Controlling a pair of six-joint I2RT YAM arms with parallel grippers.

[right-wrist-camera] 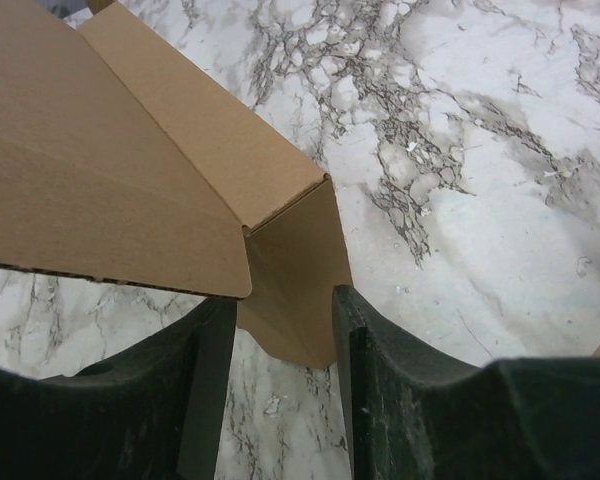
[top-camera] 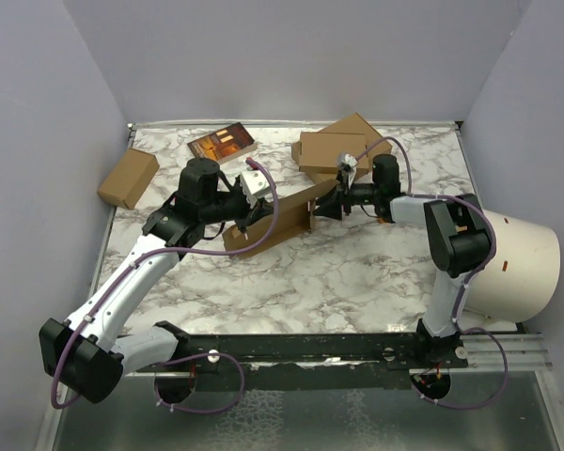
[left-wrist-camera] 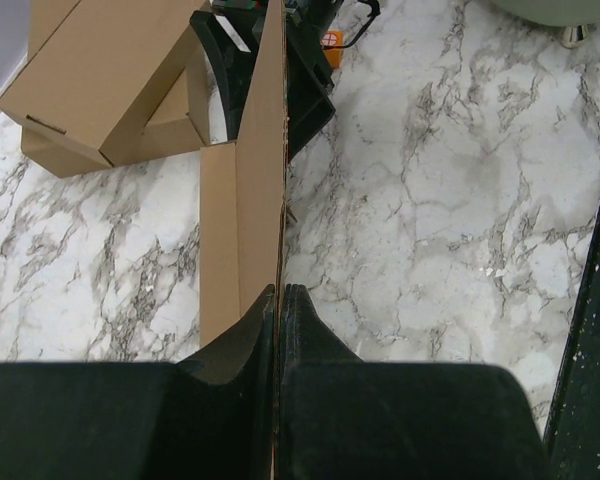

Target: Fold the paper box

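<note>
- White marble-patterned desk (top-camera: 357,272): it carries the work. Use its flat surface as the backstop for each crease.
- Plain brown corrugated cardboard paper box (top-camera: 296,211): part-folded, it lies mid-desk between the two arms, with the base panel flat and one long wall raised upright. Judged step: squaring the end corner of that wall.
- Stack of ready-folded brown cardboard boxes (top-camera: 334,150): it sits just behind the work. Route any swing of the right arm away from it.
- Left hand (left-wrist-camera: 279,295): pressed together, pinching the edge of the upright wall. Hold this pinch vertical and steady; leaning it would likely bow the wall or drag the base panel.
- Right hand (right-wrist-camera: 280,300): spread, with one finger on either side of the end flap. Contact with the card cannot be confirmed. Centre the flap in the gap prior to closing.
- Short brown end flap (right-wrist-camera: 295,290): it turns off the wall at a crisp corner crease. Push near that crease, not at the free tip, so the card bends on the score line rather than buckling.
</note>
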